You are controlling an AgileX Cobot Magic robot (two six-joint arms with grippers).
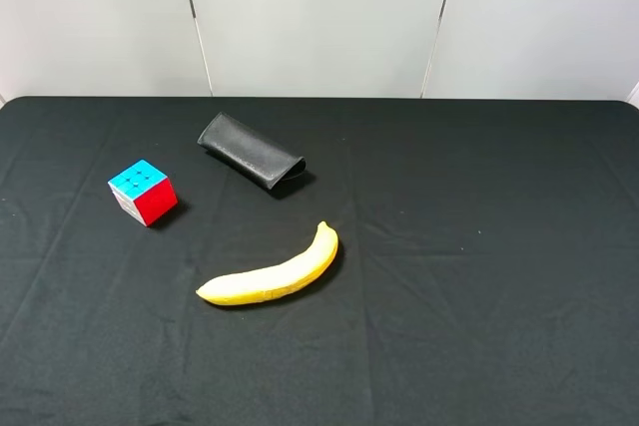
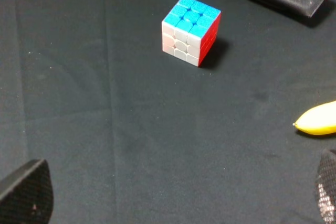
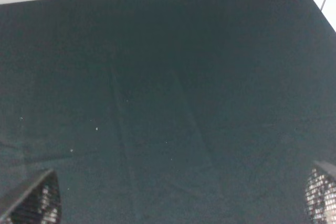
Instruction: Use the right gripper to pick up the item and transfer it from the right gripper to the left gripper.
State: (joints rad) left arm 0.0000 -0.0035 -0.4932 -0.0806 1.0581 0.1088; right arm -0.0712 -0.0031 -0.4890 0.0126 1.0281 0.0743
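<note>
Both grippers, left gripper (image 2: 173,203) and right gripper (image 3: 184,200), seemingly stand spread and empty, since the item (image 1: 144,193) sits ungrasped beside the banana (image 1: 272,273).

cube (image 1: 143,193): sitting alone on the left of the black cloth (image 1: 479,276), with bare cloth all around it.
case (image 1: 252,151): lying near the cube, on its right.
banana (image 1: 272,272): lying nearer the front, apart from the cube.
my right side: only bare cloth is showing.
</note>
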